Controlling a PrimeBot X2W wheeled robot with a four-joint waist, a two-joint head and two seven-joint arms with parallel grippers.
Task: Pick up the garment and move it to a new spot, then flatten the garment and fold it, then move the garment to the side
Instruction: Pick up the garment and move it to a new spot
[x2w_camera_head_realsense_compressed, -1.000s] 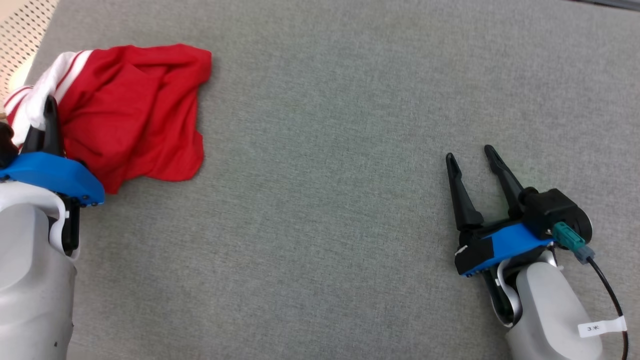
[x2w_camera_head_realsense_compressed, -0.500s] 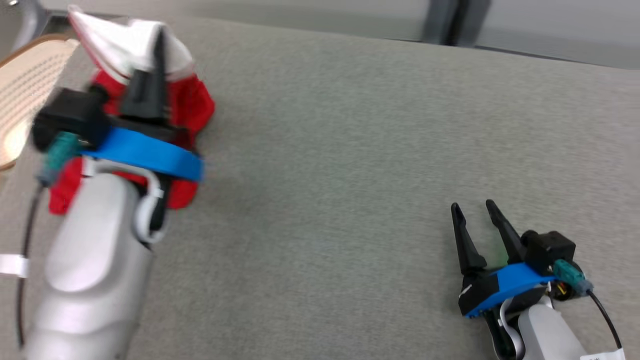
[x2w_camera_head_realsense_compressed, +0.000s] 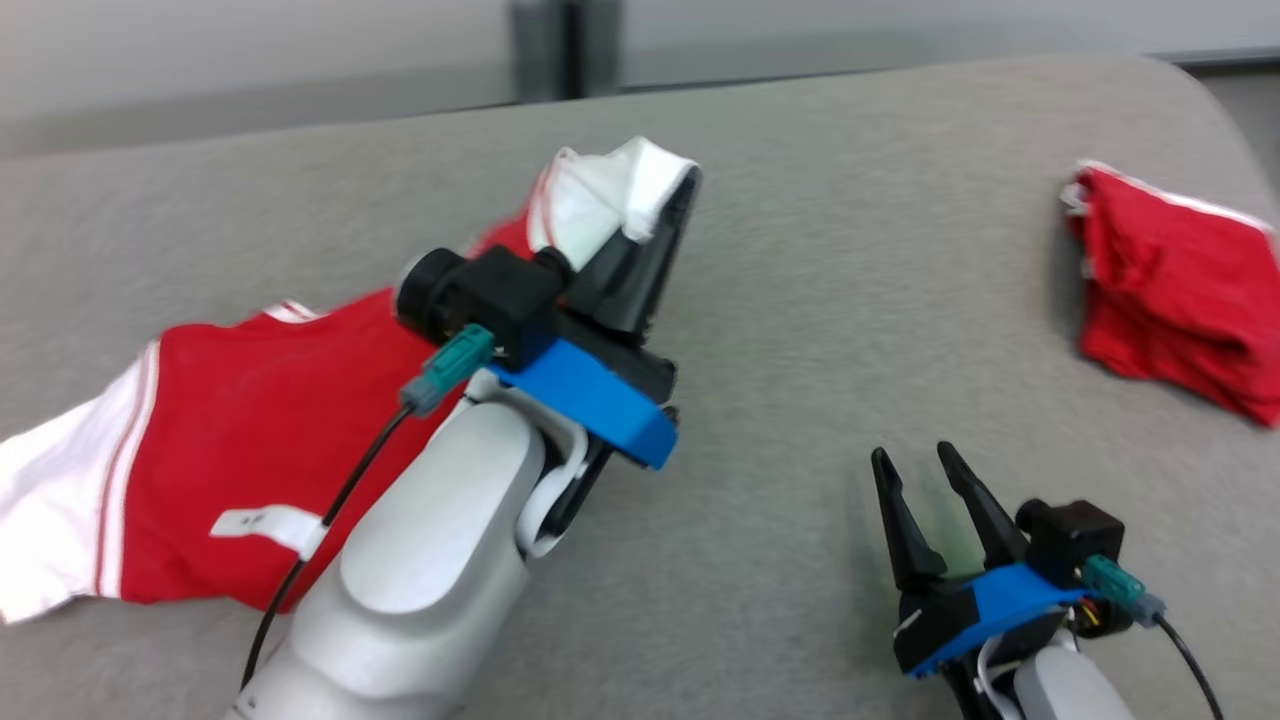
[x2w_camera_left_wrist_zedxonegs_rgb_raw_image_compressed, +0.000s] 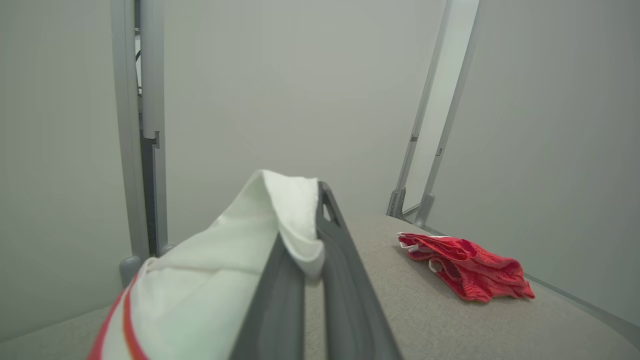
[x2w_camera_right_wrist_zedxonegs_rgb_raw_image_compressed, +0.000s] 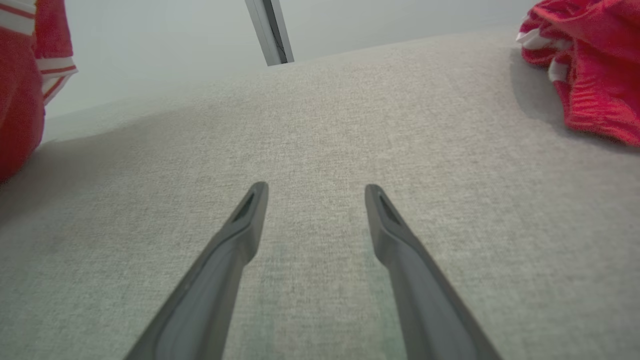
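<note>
The garment (x2w_camera_head_realsense_compressed: 230, 440) is a red shirt with white, red-striped sleeves, trailing over the grey table's left side. My left gripper (x2w_camera_head_realsense_compressed: 672, 205) is shut on its white sleeve end and holds that end up above the table's middle; in the left wrist view the white cloth (x2w_camera_left_wrist_zedxonegs_rgb_raw_image_compressed: 250, 260) is pinched between the dark fingers (x2w_camera_left_wrist_zedxonegs_rgb_raw_image_compressed: 345, 300). The red body shows at the left edge of the right wrist view as garment (x2w_camera_right_wrist_zedxonegs_rgb_raw_image_compressed: 20, 100). My right gripper (x2w_camera_head_realsense_compressed: 910, 462) stands open low at the lower right, nothing between its fingers (x2w_camera_right_wrist_zedxonegs_rgb_raw_image_compressed: 240, 235).
A second red garment (x2w_camera_head_realsense_compressed: 1175, 290) lies bunched at the table's far right, seen also as the red pile (x2w_camera_left_wrist_zedxonegs_rgb_raw_image_compressed: 465, 267) and the red heap (x2w_camera_right_wrist_zedxonegs_rgb_raw_image_compressed: 595, 70). The grey table (x2w_camera_head_realsense_compressed: 820, 300) curves away at its far right corner. Pale walls and metal posts (x2w_camera_left_wrist_zedxonegs_rgb_raw_image_compressed: 140, 125) stand behind.
The head camera has swung right and up. My left gripper has carried the sleeve from the table's left toward the middle, stretching the garment out behind it. The right gripper stays open.
</note>
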